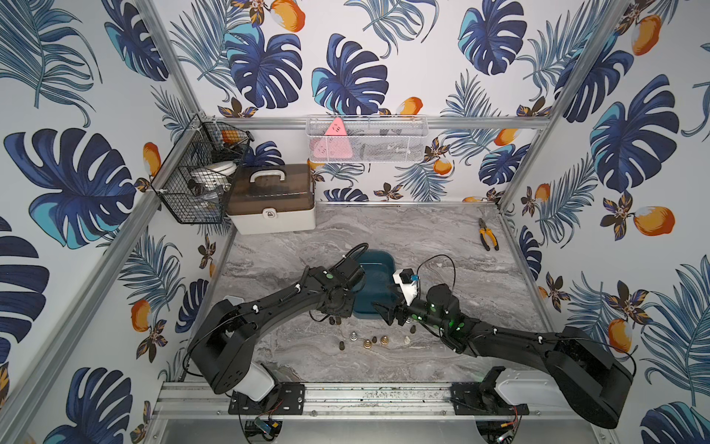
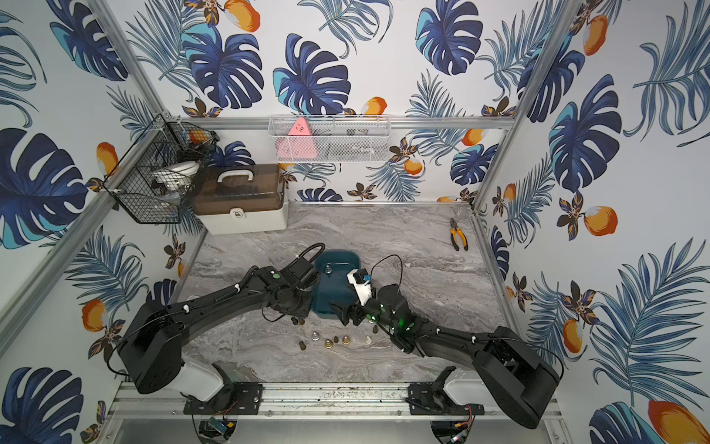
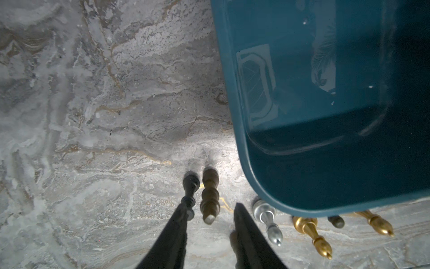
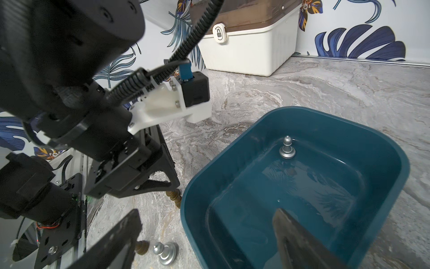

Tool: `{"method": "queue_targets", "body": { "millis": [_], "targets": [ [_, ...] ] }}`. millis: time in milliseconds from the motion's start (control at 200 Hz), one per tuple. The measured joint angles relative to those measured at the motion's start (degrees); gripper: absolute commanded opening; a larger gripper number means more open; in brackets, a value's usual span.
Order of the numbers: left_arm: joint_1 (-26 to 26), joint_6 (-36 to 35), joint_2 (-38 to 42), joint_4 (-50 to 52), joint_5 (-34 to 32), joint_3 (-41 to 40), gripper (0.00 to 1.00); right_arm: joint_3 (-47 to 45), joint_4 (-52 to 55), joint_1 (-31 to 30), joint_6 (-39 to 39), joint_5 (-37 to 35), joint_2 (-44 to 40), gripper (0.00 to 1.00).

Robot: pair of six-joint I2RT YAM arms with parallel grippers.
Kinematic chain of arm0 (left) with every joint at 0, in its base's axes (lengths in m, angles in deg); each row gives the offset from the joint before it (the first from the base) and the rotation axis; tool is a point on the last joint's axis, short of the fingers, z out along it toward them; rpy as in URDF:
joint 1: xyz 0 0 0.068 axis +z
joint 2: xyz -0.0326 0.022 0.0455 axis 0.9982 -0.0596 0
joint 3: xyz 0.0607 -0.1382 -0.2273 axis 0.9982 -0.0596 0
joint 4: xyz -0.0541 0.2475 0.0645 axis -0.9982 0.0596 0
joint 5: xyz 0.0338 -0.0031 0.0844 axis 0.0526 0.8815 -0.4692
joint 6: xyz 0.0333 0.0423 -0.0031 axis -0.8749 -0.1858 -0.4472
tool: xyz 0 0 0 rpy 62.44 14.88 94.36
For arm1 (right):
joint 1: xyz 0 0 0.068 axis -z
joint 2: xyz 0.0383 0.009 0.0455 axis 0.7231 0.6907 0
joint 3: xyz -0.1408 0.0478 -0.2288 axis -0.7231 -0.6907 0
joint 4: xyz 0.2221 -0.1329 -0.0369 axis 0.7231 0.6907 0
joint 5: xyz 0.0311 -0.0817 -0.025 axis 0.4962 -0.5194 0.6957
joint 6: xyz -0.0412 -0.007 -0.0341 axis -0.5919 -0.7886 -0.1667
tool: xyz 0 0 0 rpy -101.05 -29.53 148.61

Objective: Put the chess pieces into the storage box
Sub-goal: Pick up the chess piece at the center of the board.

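The left gripper [image 3: 210, 206], its fingers [image 3: 172, 237] part spread, straddles a brown chess piece [image 3: 210, 193] standing just off a corner of the storage box [image 3: 325, 177].

Nothing is pinched yet. A dark piece [image 3: 190, 184] stands almost touching the brown one, partly under one finger. Closing could therefore clip it, topple both, or catch two at once. A silver piece [image 3: 267, 219] sits just outside the other finger with the box rim beyond it, which leaves little room for a sideways correction. The left arm reaches forward with its wrist bent down, jaws pointing at the tabletop [image 3: 93, 116]. The right gripper [image 4: 208, 212] hangs empty with its jaws wide, one finger over the box and the other outside its rim, the arm stretched in low. One silver pawn [image 4: 287, 149] stands in the box ahead of those jaws; the other chess pieces stand on the tabletop.
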Motion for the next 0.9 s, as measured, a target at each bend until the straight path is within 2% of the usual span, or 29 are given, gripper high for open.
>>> {"method": "queue_targets", "body": {
  "millis": [901],
  "targets": [
    [-0.7, 0.2, -2.1, -3.2, -1.1, -3.4, 0.31, 0.3, 1.2, -0.2, 0.0, 0.0, -0.2, 0.91]
  ]
}}
